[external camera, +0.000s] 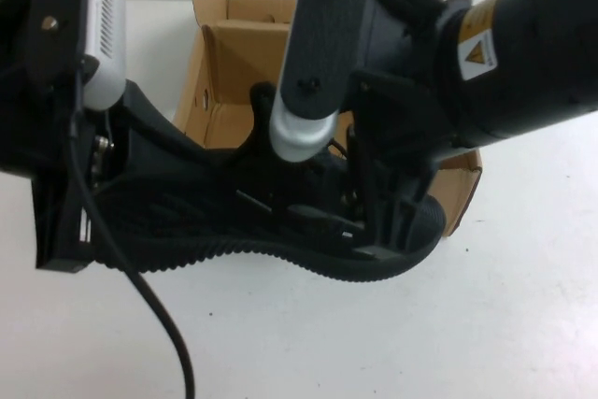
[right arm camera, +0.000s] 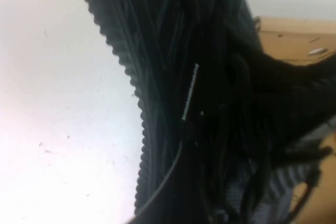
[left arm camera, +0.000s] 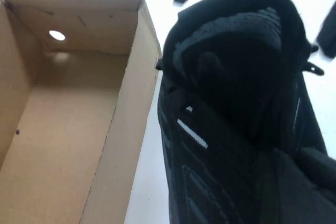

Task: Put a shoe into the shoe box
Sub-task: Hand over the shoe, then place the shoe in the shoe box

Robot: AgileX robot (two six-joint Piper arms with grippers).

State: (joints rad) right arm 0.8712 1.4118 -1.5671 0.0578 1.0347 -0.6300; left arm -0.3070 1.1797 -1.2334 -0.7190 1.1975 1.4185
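The shoe (external camera: 234, 212), a black sneaker with a ridged sole, hangs on its side just in front of the open brown shoe box (external camera: 234, 53). My left gripper (external camera: 79, 221) grips its left end and my right gripper (external camera: 383, 212) is open at its right end. In the left wrist view the shoe (left arm camera: 236, 103) is beside the box's near wall (left arm camera: 126, 129), and the box's inside is empty. The right wrist view shows the shoe's sole and side (right arm camera: 173, 77), with the box (right arm camera: 294, 40) behind it.
The white table (external camera: 374, 343) lies in front of the shoe and to its right. A black cable (external camera: 159, 324) from my left arm hangs over the table's front. The box has a round hole (left arm camera: 56, 35) in its end wall.
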